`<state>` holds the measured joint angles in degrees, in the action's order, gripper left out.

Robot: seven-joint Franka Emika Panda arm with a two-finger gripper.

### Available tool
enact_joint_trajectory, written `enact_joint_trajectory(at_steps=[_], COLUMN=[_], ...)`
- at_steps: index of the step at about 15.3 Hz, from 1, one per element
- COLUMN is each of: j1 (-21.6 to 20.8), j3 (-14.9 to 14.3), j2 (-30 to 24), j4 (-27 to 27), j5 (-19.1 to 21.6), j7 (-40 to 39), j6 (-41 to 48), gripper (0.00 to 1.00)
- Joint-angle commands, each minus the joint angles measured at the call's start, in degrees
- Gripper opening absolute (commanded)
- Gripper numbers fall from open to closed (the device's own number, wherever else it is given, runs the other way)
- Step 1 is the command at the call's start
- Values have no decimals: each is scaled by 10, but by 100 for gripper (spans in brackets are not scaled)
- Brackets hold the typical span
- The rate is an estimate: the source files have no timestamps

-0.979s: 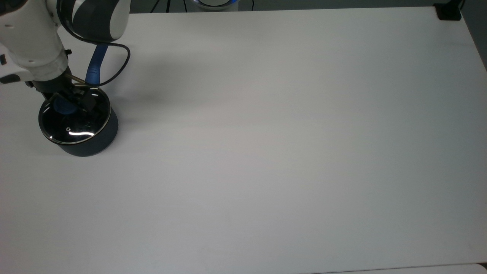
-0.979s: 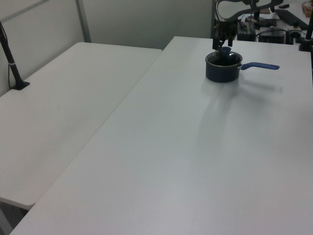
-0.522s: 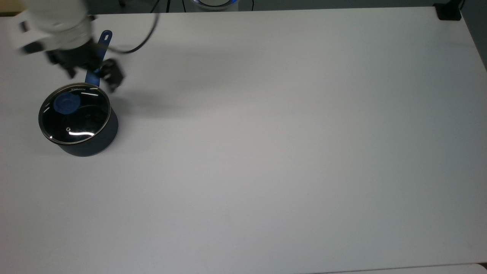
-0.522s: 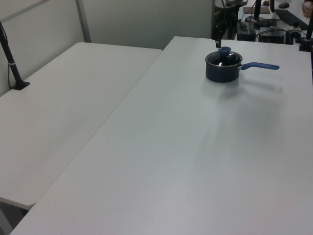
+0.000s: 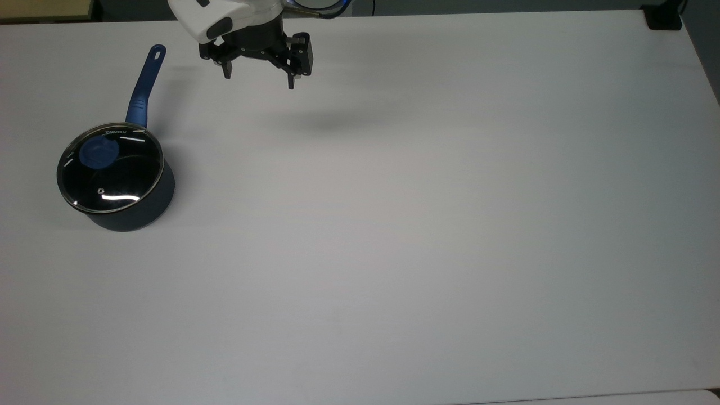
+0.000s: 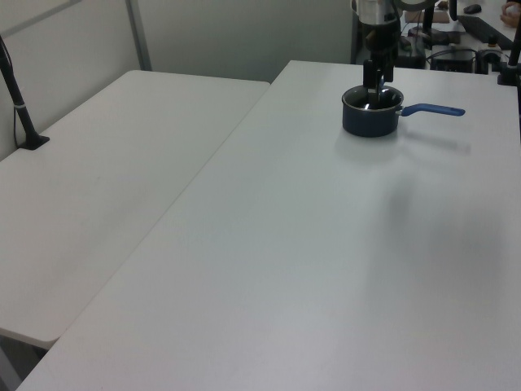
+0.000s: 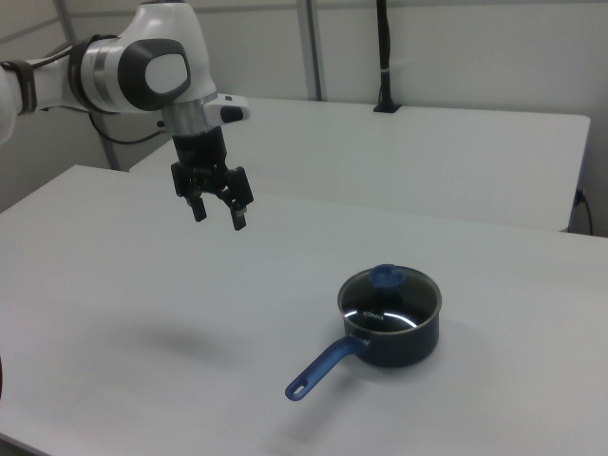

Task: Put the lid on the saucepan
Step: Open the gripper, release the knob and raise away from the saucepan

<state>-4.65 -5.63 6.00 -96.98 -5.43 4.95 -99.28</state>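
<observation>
The gripper (image 5: 258, 74) hangs in the air with its fingers spread and nothing between them, while the lid (image 5: 108, 169) sits closed on the saucepan (image 5: 143, 208) well apart from it, below and toward the top view's left.

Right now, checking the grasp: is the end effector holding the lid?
No: the end effector hangs open and empty, the lid sits on the saucepan.
</observation>
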Motion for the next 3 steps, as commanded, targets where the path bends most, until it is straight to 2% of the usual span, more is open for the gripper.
enact_joint_trajectory(at_steps=[1, 3], j1=[3, 3], j3=[4, 4], j2=[-15, -15], j4=[-16, -16], j5=[-6, -1], j7=[18, 32], j6=[-4, -5], gripper=[100, 100])
